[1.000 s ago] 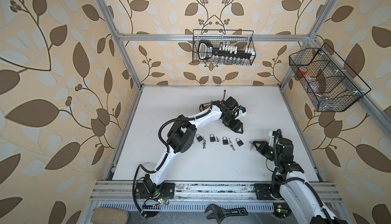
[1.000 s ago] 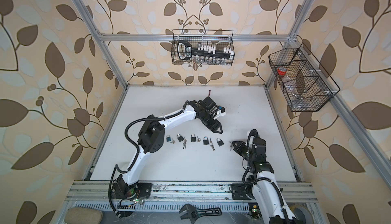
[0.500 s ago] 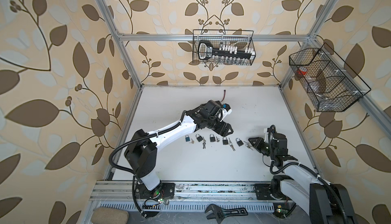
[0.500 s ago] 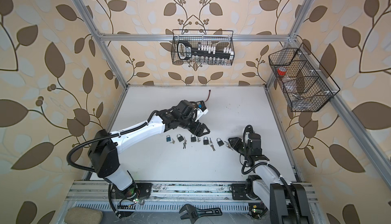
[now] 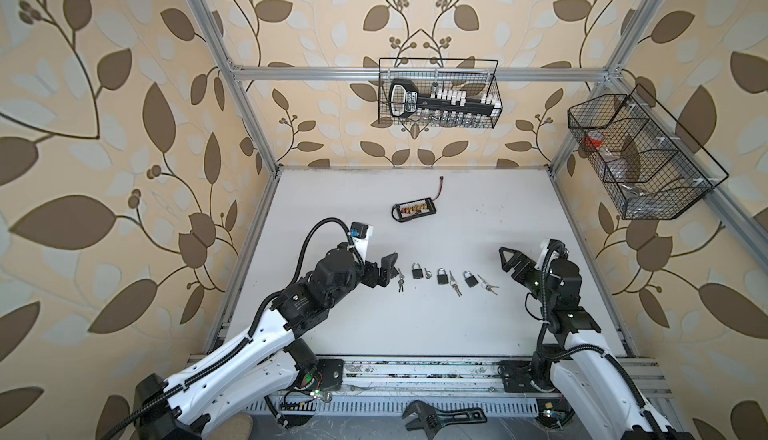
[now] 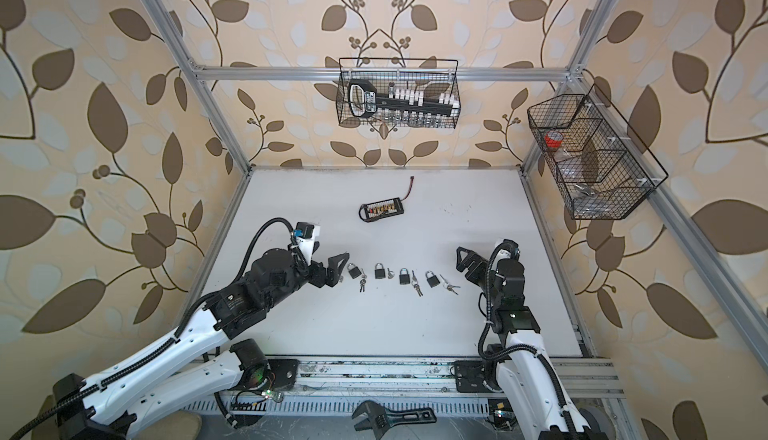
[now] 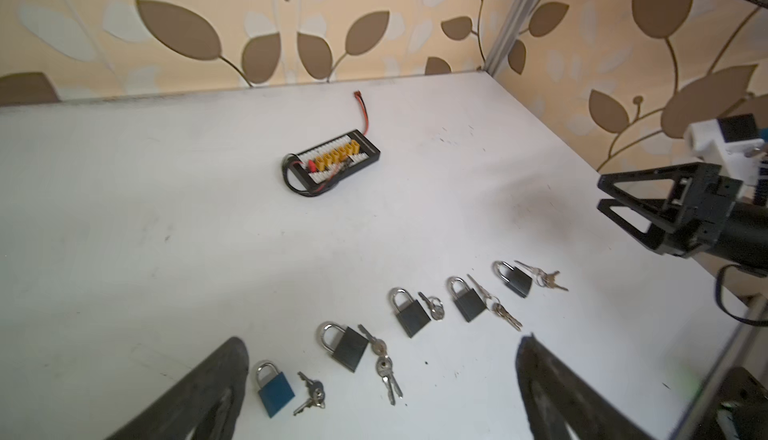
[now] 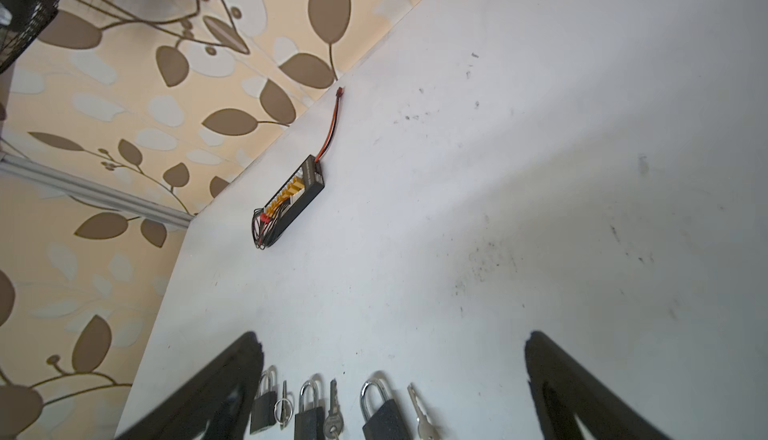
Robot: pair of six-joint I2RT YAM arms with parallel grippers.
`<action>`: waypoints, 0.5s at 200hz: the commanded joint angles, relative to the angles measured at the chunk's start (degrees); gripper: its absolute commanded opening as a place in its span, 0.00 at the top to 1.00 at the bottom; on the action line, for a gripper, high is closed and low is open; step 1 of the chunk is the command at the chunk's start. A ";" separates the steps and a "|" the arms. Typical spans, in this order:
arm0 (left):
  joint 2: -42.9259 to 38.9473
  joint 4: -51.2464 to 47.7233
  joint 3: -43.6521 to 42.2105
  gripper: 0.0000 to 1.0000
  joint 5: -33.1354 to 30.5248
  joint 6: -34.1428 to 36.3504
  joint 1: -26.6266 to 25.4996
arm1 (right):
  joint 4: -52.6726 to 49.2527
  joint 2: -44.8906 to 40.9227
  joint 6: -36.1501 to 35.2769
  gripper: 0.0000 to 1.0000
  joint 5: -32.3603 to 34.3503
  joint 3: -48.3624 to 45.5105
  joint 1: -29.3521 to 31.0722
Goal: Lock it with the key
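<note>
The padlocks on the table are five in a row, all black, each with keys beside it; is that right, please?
Not quite: four padlocks are black, but the blue padlock at one end of the row is not. The left wrist view shows it. The rest holds: five in a row on the table, each with keys beside it.

Looks like a robot lab cell: aluminium frame (image 5: 311, 72), leaf-print panels (image 5: 104, 168), white table (image 5: 415, 326), wire basket (image 5: 440, 120), arms (image 5: 249, 359) bolted to a rail (image 5: 415, 369).
</note>
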 commanded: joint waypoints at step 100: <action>-2.30 15.40 -13.34 0.01 -24.38 14.65 4.00 | 15.22 7.63 -18.33 0.00 14.54 3.03 0.32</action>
